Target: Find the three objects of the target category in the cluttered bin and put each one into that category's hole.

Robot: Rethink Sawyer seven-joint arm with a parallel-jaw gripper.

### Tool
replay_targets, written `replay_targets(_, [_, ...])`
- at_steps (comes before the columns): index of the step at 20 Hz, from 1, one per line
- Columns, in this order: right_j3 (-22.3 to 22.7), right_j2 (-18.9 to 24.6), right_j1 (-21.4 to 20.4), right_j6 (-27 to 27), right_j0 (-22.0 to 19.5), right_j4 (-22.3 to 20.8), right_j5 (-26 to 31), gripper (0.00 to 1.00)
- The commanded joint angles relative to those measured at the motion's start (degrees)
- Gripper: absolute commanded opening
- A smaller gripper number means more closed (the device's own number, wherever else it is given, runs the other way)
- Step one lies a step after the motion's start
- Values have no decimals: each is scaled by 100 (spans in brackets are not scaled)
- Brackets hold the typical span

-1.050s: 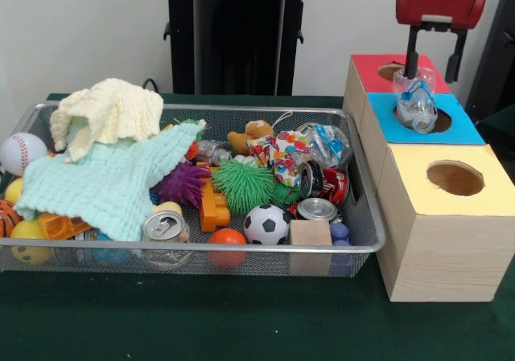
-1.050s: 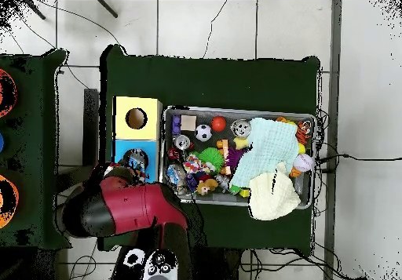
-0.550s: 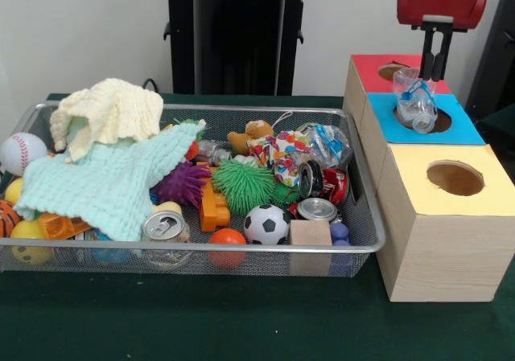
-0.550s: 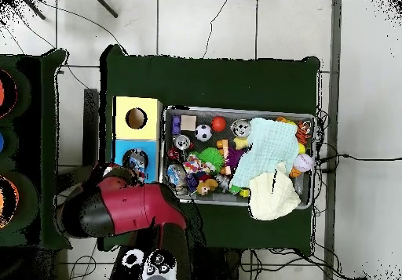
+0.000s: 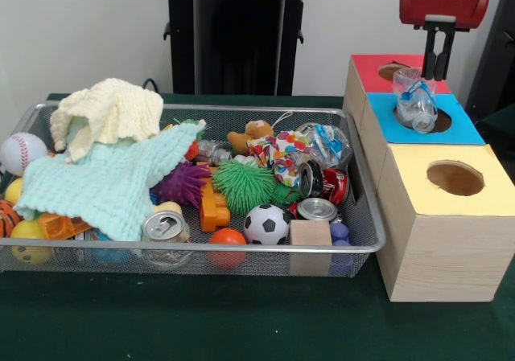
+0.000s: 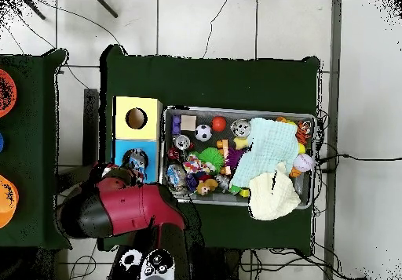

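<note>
Green table (image 5: 241, 321): bottle (image 5: 415, 100) lodged in blue hole, gripper (image 5: 438, 59) above.

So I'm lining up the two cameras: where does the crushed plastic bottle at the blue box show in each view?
Front view: the plastic bottle sticks out of the hole in the blue-topped box, upper right, below the gripper.
Overhead view: the bottle sits at left of centre, on the blue box.
Shared landmark: the yellow-topped box next to the blue one.
</note>
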Motion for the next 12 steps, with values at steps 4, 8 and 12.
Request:
replay_targets(4, [-9,179,392,179,-36,-289,326,0])
replay_targets(8, [-68,155,523,164,-30,-329,261,0])
replay_targets(12, [-105,135,577,126,-37,-366,255,0])
